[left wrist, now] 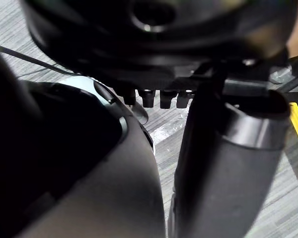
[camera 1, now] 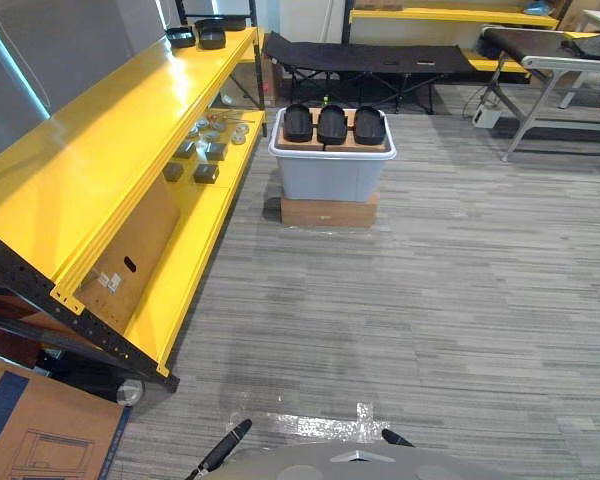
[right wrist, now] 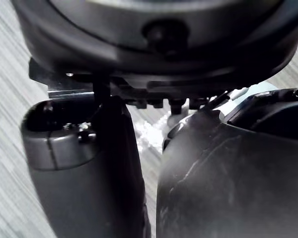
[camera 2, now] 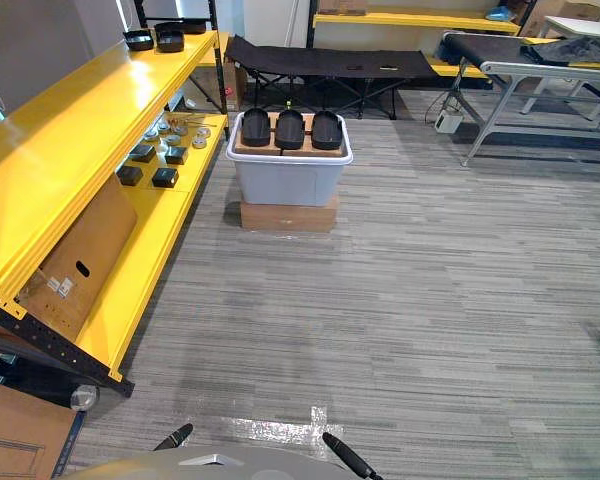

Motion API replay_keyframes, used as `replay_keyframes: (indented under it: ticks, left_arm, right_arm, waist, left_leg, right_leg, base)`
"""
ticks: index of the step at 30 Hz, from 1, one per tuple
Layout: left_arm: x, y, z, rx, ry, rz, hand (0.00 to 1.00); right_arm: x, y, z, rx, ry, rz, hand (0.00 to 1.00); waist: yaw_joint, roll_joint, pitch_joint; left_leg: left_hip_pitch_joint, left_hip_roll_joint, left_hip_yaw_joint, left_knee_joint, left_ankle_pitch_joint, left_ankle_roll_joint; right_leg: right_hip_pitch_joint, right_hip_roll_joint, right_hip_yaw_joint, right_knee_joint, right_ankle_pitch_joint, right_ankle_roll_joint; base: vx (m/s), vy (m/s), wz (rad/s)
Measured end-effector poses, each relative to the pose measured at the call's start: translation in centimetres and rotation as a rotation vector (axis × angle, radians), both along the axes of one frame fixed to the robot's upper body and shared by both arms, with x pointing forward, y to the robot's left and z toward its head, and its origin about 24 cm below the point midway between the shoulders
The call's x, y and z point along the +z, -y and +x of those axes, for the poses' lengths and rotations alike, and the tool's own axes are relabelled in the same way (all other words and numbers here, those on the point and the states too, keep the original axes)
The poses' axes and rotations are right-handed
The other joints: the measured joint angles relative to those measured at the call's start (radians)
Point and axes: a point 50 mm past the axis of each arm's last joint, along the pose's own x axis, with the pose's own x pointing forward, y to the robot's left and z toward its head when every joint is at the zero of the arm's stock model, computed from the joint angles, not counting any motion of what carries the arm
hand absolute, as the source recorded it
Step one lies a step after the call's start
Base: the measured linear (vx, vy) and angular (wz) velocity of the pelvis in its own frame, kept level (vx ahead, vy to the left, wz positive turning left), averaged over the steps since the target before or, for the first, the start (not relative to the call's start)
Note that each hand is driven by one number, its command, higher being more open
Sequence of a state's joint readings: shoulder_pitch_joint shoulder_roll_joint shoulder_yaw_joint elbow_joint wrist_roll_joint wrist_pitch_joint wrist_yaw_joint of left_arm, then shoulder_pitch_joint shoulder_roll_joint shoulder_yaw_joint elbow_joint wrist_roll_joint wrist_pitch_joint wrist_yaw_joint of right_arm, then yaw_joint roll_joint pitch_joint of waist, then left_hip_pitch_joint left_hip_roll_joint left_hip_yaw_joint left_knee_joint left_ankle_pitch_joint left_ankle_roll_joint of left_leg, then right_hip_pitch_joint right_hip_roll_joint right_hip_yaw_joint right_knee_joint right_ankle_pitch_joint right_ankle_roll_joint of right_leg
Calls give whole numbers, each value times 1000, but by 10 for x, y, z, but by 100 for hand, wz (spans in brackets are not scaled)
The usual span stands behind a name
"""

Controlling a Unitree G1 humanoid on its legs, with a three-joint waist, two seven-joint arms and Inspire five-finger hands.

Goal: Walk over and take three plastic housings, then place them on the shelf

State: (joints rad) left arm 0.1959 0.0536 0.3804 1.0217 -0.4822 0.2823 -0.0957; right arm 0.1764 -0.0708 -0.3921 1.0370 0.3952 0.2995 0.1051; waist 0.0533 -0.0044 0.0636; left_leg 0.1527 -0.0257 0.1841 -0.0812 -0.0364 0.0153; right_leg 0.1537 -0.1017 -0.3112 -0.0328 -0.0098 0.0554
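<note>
Three black plastic housings (camera 1: 332, 124) lie side by side on a cardboard sheet on top of a grey bin (camera 1: 330, 175), a few steps ahead on the floor. The bin stands on a flat cardboard box (camera 1: 328, 211). A long yellow shelf (camera 1: 90, 150) runs along the left, its top board mostly bare. My left hand (left wrist: 228, 163) and right hand (right wrist: 84, 163) hang low at my sides, fingers relaxed and holding nothing. Their dark tips show at the bottom edge of the head views, far from the bin.
More black housings (camera 1: 210, 35) sit at the shelf's far end; small parts (camera 1: 205, 150) and a leaning cardboard sheet (camera 1: 130, 255) are on its lower board. A cardboard box (camera 1: 30, 430) is at lower left. A black cot (camera 1: 365, 55) and a conveyor table (camera 1: 550, 50) stand behind.
</note>
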Motion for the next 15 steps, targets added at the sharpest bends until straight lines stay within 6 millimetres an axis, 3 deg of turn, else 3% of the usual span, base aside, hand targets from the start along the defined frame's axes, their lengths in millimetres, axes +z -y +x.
replay_keyframes:
  ticks: [3,4,7,11,15]
  left_arm:
    - [2,-4,9,-27,33,33,100]
    - [4,-2,25,-72,81,42,100]
    - [10,-4,43,-140,156,74,100]
    - [29,9,92,-218,376,97,100]
    - [39,15,114,-207,475,107,100]
  right_arm:
    - [1,-2,21,68,62,-34,100]
    - [4,-2,33,112,105,-57,100]
    - [10,-5,62,203,199,-98,100]
    - [29,-11,115,282,390,-150,100]
    - [45,-15,145,325,510,-184,100]
  waist:
    - [-3,-11,7]
    - [-2,-14,10]
    - [-7,-15,19]
    - [-5,-8,31]
    - [-20,-4,34]
  left_leg:
    - [-1,-4,-2,-3,5,4]
    - [-5,-6,-9,-3,7,5]
    - [-10,-7,-16,-4,12,8]
    - [-25,-8,-26,-4,21,8]
    - [-24,-8,-24,-4,20,8]
  right_leg:
    - [1,0,-2,-9,3,4]
    - [1,-1,-4,-14,4,7]
    - [-2,-1,-5,-19,6,8]
    - [-16,-1,-11,-18,9,11]
    - [-15,0,-9,-19,9,11]
  base:
    - [5,0,2]
    - [0,0,0]
    - [-26,-17,6]
    - [-42,-18,7]
    - [-8,-3,0]
